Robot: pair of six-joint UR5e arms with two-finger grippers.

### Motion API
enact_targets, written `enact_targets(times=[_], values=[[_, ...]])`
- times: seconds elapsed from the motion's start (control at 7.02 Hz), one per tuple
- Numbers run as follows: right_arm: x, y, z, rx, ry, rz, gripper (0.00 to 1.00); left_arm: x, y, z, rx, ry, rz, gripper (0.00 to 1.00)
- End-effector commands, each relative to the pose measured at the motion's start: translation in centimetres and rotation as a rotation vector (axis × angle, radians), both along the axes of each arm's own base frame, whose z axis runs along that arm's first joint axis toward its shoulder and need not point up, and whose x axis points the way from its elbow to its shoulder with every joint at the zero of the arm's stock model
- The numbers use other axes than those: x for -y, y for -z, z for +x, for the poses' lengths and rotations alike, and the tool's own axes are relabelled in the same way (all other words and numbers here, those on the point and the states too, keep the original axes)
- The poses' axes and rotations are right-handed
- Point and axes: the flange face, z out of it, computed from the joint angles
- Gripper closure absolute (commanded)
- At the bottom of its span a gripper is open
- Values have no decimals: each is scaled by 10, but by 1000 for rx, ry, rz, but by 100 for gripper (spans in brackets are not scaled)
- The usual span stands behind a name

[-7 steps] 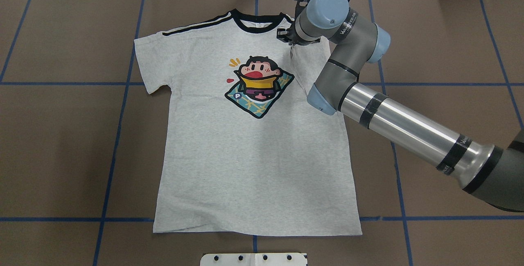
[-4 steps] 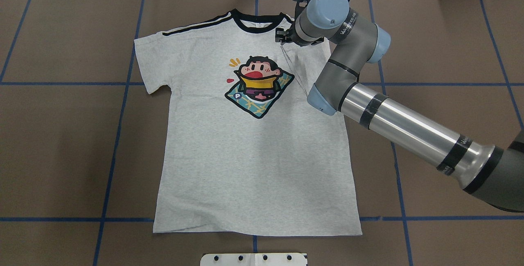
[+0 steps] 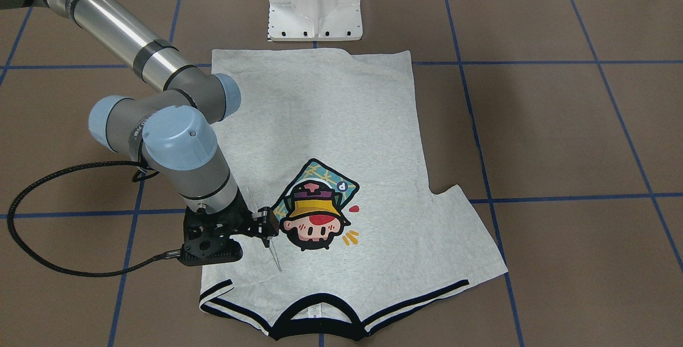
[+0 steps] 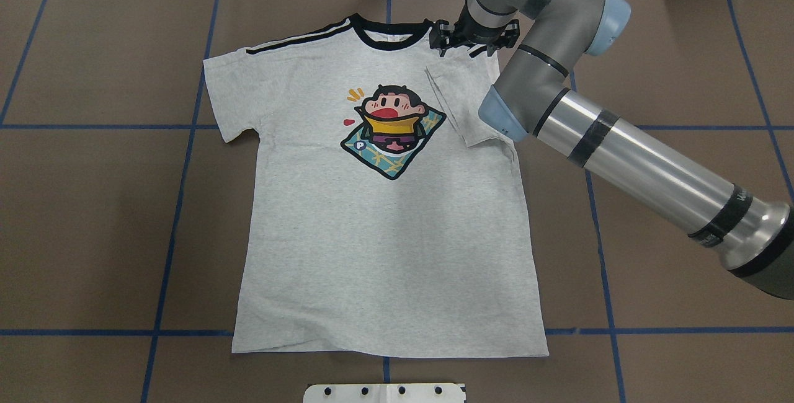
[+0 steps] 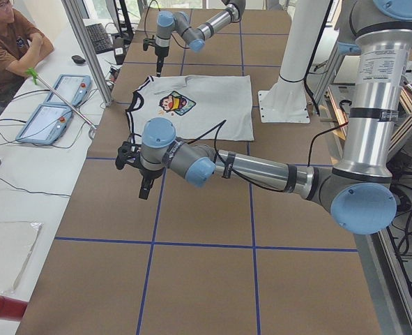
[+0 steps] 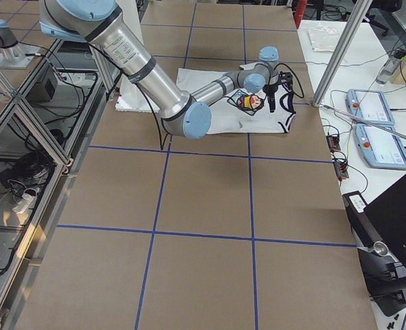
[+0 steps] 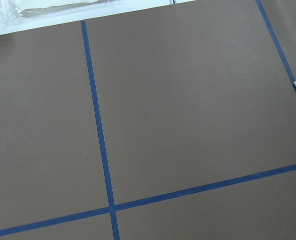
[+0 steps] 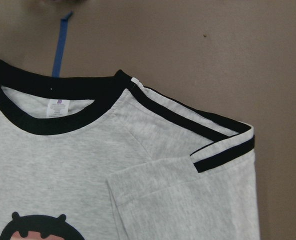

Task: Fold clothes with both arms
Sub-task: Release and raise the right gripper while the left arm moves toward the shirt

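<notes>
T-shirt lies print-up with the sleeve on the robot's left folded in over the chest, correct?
Not quite. The T-shirt lies print-up, but the folded sleeve is on the robot's right; the left sleeve lies spread flat. The overhead exterior view shows it.

T-shirt (image 4: 384,254) flat mid-table (image 4: 93,204), collar (image 4: 388,41) toward far edge. Sleeve (image 4: 462,99) on robot's right lies folded onto chest. Right gripper (image 4: 474,43) just right of collar; left gripper (image 5: 144,190) over table, well left of shirt.
</notes>
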Motion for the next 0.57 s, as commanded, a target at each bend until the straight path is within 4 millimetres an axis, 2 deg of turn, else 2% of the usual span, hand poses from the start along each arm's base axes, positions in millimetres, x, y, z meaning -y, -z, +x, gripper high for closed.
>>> enact_targets(times=[0.0, 0.14, 0.28, 0.43], values=[[10, -20, 81, 31, 45, -83, 0, 40, 44, 107, -55, 7, -51, 0], [1, -45, 116, 29, 57, -59, 0, 56, 61, 160, -72, 31, -67, 0], [-2, -58, 138, 27, 87, -62, 0, 68, 61, 187, -101, 57, -57, 0], [0, -58, 154, 19, 105, -70, 0, 76, 56, 216, -141, 116, -48, 0]])
